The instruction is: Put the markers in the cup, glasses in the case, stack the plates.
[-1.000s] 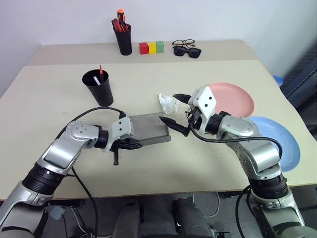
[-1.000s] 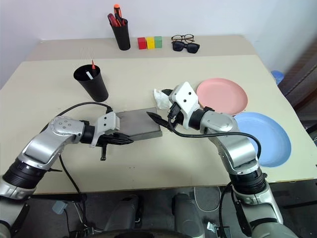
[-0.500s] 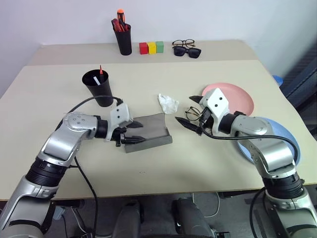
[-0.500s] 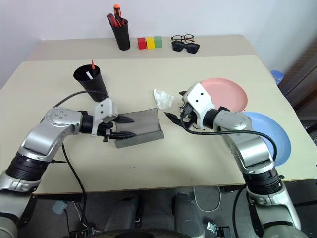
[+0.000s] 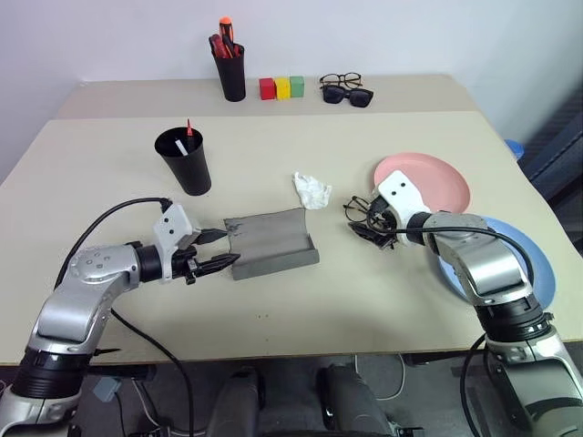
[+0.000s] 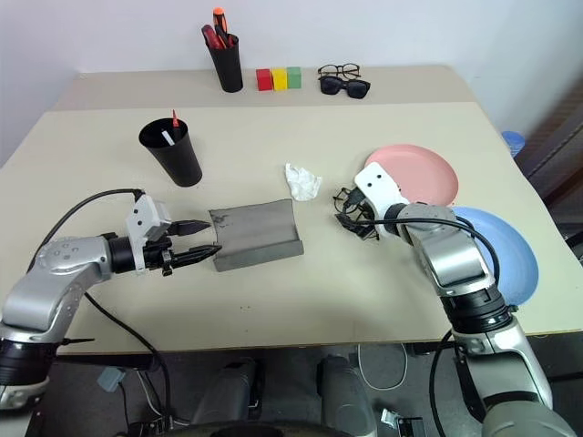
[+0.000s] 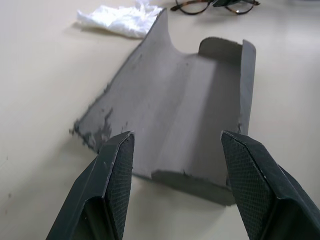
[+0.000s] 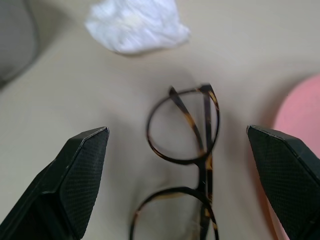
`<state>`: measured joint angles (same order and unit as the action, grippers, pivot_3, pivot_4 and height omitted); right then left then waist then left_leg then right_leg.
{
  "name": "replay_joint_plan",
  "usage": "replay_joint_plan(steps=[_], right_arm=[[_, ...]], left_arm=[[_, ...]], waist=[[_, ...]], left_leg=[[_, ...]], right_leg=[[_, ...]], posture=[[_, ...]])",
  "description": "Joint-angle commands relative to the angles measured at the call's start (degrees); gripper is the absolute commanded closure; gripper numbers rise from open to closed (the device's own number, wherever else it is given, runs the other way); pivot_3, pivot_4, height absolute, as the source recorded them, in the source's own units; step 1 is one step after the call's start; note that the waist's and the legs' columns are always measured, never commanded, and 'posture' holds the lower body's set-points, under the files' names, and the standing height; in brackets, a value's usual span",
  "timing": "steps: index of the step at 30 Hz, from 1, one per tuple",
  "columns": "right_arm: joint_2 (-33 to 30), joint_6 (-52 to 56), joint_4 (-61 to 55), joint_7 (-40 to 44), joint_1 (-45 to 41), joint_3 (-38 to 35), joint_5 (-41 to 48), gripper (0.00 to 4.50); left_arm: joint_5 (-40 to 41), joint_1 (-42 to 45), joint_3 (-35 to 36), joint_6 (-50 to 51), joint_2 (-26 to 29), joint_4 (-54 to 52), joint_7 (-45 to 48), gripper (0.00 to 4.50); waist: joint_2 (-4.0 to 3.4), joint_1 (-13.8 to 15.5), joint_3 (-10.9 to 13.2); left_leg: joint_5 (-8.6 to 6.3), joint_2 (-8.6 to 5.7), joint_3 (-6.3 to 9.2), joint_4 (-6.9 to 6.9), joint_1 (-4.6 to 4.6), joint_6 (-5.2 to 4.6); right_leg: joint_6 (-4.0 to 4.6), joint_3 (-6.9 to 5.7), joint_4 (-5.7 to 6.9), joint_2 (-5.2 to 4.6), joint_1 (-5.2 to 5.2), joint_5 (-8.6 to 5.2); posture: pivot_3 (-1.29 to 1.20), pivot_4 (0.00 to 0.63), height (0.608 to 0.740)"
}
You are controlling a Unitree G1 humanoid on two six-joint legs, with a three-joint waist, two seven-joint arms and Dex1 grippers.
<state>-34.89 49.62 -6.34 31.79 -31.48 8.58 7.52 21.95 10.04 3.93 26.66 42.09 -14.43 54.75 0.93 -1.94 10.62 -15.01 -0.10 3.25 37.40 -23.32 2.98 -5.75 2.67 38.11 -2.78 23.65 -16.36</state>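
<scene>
The grey case (image 5: 273,241) lies open mid-table, its curved flap (image 7: 165,95) spread flat. My left gripper (image 5: 217,249) hovers open just off the case's left end, holding nothing. The dark-framed glasses (image 8: 185,130) lie on the table between the case and the pink plate (image 5: 428,177). My right gripper (image 5: 372,221) is open right over them, a finger on either side. The blue plate (image 5: 515,259) sits beside the pink one, partly behind my right arm. The black cup (image 5: 185,164) holds a red-tipped marker (image 5: 189,127) and a white marker (image 5: 181,146).
A crumpled white tissue (image 5: 311,189) lies between the case and the glasses. At the back stand a black pen holder (image 5: 230,71) with red pens, three coloured blocks (image 5: 281,87), plus spare spectacles and sunglasses (image 5: 346,91).
My left gripper opened, released the case and pulled back left; the case now lies with its flap open. My right gripper swung right and down onto the glasses.
</scene>
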Motion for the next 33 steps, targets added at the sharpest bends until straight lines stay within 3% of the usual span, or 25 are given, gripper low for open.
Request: replay_joint_plan(steps=[1,11,28,31,33], right_arm=[[-0.4,4.1,-1.3,-0.7,-2.3,-0.8,-0.5,0.00],[-0.3,14.3,-4.8,-2.3,-5.0,0.1,-0.4,0.00],[0.1,16.5,-4.8,-3.9,-5.4,0.2,-0.1,0.00],[0.2,16.4,-4.6,-4.1,-5.5,0.2,0.0,0.85],[0.2,16.1,-4.3,-4.2,-5.5,0.2,0.0,1.78]], left_arm=[[1.1,-0.4,1.7,-1.0,-0.4,-2.7,-1.1,1.72],[1.3,0.1,0.5,-0.1,-1.3,-4.6,-3.0,1.72],[1.9,1.0,-0.8,-0.9,-1.5,-3.9,-1.7,1.72],[1.3,0.8,-1.2,-1.6,-1.4,-3.6,-1.3,1.67],[1.0,0.8,-1.4,-1.8,-1.4,-3.6,-1.2,1.67]], waist=[[0.00,0.0,0.0],[0.00,-0.2,0.0],[0.00,-0.3,0.0],[0.00,-0.3,0.0],[0.00,-0.3,0.0]], left_leg=[[0.00,0.00,0.00,0.00,0.00,0.00],[0.00,0.00,0.00,-0.01,0.00,0.00],[0.00,-0.01,-0.01,-0.01,0.00,0.00],[0.00,-0.01,-0.01,-0.01,0.00,0.00],[0.00,-0.01,-0.01,-0.01,0.00,0.00]], right_leg=[[0.00,0.00,0.00,0.00,0.00,0.00],[0.00,0.00,0.00,0.01,0.00,0.00],[0.00,0.00,0.00,0.02,0.00,0.00],[0.00,0.00,0.00,0.02,0.00,0.00],[0.00,0.00,0.00,0.02,0.00,0.00]], posture=[[0.00,0.150,0.740],[0.00,0.150,0.740],[0.00,0.150,0.740],[0.00,0.150,0.740],[0.00,0.150,0.740]])
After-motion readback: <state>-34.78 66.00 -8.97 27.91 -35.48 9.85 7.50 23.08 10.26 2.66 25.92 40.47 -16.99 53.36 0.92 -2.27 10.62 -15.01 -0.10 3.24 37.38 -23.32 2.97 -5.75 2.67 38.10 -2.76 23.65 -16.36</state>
